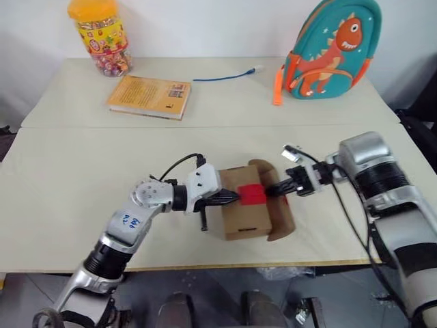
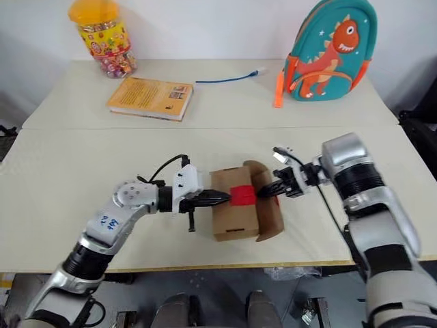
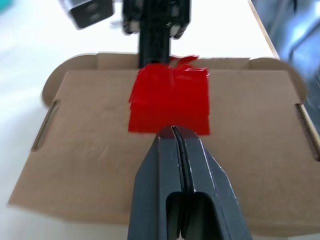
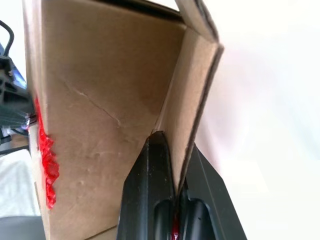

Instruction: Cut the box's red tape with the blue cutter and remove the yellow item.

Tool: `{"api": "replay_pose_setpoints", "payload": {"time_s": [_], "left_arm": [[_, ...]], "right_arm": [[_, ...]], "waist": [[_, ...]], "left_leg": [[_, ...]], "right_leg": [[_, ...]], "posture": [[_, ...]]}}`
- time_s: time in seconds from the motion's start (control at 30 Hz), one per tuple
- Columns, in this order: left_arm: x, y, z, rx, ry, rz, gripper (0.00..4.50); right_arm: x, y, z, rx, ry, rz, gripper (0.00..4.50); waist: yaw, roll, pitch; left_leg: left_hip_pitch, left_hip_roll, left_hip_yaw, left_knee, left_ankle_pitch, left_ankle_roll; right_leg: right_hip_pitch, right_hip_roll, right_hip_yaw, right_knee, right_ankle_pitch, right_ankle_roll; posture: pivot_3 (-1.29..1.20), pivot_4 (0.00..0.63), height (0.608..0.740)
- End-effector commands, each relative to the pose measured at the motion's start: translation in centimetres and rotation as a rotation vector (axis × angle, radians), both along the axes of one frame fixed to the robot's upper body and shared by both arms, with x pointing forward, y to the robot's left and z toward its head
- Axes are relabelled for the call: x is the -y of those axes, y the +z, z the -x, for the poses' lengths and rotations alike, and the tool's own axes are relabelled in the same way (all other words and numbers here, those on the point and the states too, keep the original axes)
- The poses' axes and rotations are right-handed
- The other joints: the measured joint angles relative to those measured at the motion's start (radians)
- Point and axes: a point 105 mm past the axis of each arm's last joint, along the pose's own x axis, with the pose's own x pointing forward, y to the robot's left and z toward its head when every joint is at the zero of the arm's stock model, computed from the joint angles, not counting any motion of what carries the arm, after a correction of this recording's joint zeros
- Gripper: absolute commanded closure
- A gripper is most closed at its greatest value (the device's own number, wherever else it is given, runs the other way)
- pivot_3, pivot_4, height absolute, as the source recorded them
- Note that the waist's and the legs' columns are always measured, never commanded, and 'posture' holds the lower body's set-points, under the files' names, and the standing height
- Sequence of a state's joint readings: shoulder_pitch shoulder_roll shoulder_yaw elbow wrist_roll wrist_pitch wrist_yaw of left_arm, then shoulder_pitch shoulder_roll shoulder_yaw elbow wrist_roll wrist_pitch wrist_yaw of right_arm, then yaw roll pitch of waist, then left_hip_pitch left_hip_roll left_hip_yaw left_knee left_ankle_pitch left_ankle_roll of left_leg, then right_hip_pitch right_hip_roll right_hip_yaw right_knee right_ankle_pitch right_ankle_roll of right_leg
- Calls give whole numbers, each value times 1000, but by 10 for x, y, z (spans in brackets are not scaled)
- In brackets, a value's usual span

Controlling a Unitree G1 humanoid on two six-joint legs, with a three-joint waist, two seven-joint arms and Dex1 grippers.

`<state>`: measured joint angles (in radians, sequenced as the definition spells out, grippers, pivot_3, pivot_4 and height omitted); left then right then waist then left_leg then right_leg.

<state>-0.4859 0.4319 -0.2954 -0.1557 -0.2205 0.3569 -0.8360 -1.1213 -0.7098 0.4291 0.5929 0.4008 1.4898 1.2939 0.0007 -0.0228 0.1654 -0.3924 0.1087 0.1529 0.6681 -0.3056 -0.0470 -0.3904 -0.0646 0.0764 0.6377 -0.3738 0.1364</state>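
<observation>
The brown cardboard box lies at the table's middle near the front edge, with the red tape on its top face. My left gripper is shut, and its tips rest on the box top at the near edge of the red tape. From the other side, my right gripper is shut on the box's raised side flap, whose cardboard edge sits between the fingers. The blue cutter is out of view. The yellow item is hidden.
At the back of the table stand a yellow-lidded candy jar, an orange-yellow book, a thin blue cable and a teal dinosaur backpack. The table's front edge runs just below the box.
</observation>
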Motion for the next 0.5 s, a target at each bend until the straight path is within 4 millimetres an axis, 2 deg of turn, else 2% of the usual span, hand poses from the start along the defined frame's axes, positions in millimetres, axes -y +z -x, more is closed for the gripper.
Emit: {"api": "replay_pose_setpoints", "payload": {"time_s": [0.03,0.23,0.33,0.43,0.5], "left_arm": [[6,-35,-8,-64,75,-40,4500],[29,-31,-14,-31,96,49,4500],[31,-32,-13,-35,106,67,4500],[25,-36,-10,-43,120,61,4500],[22,-36,-9,-45,130,59,4500]], "right_arm": [[5,44,7,63,9,9,4466],[9,76,17,110,63,98,4466],[4,84,19,120,91,123,4466],[-14,94,22,131,167,171,4466],[-18,94,25,120,190,195,4466]], "waist": [[3,1,1],[-5,3,2],[-5,3,2],[-7,4,3],[-4,3,4]], "left_leg": [[-2,0,1,1,0,0],[-8,0,1,5,-1,1],[-9,0,0,6,-2,2],[-11,0,1,6,-3,3],[-16,1,1,7,-3,2]], "right_leg": [[-2,-1,0,0,0,0],[-7,-1,0,0,1,3],[-7,0,0,0,2,3],[-9,-1,0,0,2,3],[-17,-1,-1,2,2,3]], "posture": [[0,150,740],[0,150,740],[0,150,740],[0,150,740],[0,150,740]]}}
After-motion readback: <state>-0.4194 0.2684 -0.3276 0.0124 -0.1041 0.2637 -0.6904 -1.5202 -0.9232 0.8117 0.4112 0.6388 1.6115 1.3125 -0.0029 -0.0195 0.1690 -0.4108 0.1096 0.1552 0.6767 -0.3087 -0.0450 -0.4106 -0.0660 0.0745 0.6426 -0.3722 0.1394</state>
